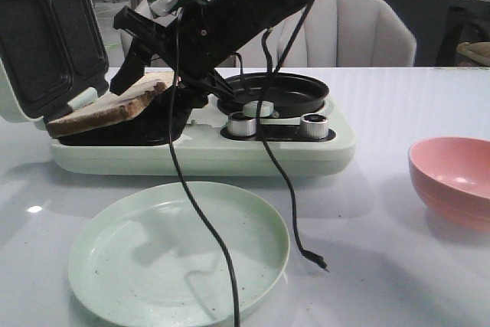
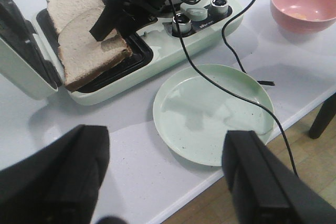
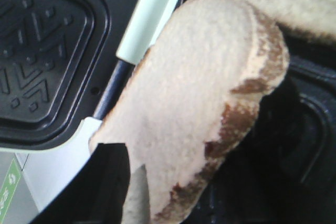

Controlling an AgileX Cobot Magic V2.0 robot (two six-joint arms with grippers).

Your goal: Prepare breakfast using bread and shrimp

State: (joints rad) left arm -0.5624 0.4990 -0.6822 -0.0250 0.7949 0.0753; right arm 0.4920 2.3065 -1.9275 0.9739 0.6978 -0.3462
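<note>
Pale bread (image 2: 86, 43) lies tilted in the open sandwich maker (image 1: 199, 147), its edge between the right claw's parting fingers; left claw (image 2: 163, 177) hangs spread. Green plate (image 1: 178, 250) awaits; shrimp unseen.

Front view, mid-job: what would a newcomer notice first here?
First, the right gripper opening at the edge of a bread slice, leaving it tilted in the open sandwich maker, with a second slice lying flat in the far well. Next, the empty pale green plate in front of the appliance, a loose black cable trailing across it. The pink bowl sits at the right edge.
</note>
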